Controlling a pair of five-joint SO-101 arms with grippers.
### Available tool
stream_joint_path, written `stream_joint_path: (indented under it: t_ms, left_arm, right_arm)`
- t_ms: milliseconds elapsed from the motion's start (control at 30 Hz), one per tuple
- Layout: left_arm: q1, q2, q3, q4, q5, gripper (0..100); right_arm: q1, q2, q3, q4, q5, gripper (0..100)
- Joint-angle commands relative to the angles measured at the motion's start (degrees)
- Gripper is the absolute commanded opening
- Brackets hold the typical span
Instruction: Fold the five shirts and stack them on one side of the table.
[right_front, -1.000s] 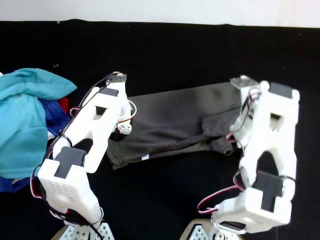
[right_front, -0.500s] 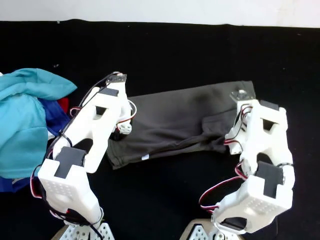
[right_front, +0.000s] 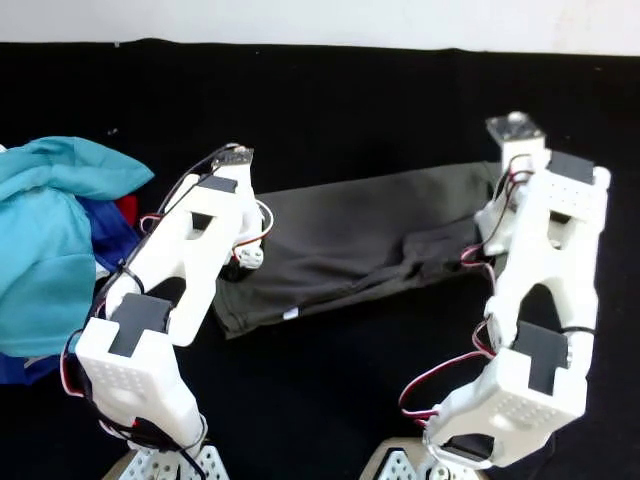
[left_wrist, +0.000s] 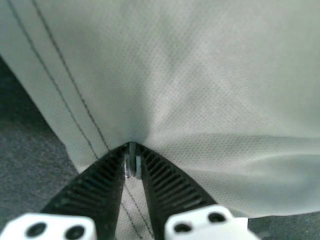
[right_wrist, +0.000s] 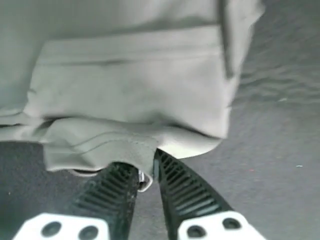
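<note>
A dark grey shirt (right_front: 350, 245) lies folded lengthwise across the middle of the black table (right_front: 340, 90). My left gripper (left_wrist: 132, 167) is shut on the shirt's hemmed left end (left_wrist: 165, 85), under the left arm (right_front: 190, 250) in the high view. My right gripper (right_wrist: 146, 176) is shut on a fold of the grey shirt (right_wrist: 135, 95) at its right end, beneath the right arm (right_front: 535, 240). A heap of other shirts, teal (right_front: 50, 230) over blue (right_front: 105, 225) and red (right_front: 127, 208), sits at the table's left edge.
A white wall (right_front: 320, 20) runs behind the table's far edge. Bare black cloth lies beyond the grey shirt and in front of it, between the two arm bases (right_front: 160, 462).
The right arm first dropped toward the near side, then swung back and farther from the camera, and its gripper shut on the shirt's right end. The left arm stayed still.
</note>
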Motion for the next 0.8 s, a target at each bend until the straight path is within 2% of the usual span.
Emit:
stream_joint_path:
  t_ms: [0,267,333,467,667,767]
  left_arm:
    - [0.7,0.1,-0.1,-1.0,0.1,1]
    - [0.7,0.1,-0.1,-1.0,0.1,1]
    - [0.7,0.1,-0.1,-1.0,0.1,1]
    - [0.7,0.1,-0.1,-1.0,0.1,1]
    - [0.7,0.1,-0.1,-1.0,0.1,1]
    - [0.7,0.1,-0.1,-1.0,0.1,1]
  right_arm:
    - [0.5,0.0,-3.6,-0.4,-0.6,0.5]
    - [-1.5,10.1,-8.3,-6.4,-0.7,1.3]
    - [-3.3,14.0,-12.4,-6.2,-1.1,5.7]
    - [-4.2,20.6,-21.9,-6.2,-7.7,16.8]
    - [0.0,28.2,-34.3,-5.6,-12.4,17.0]
    - [0.7,28.3,-39.3,0.6,-12.5,17.0]
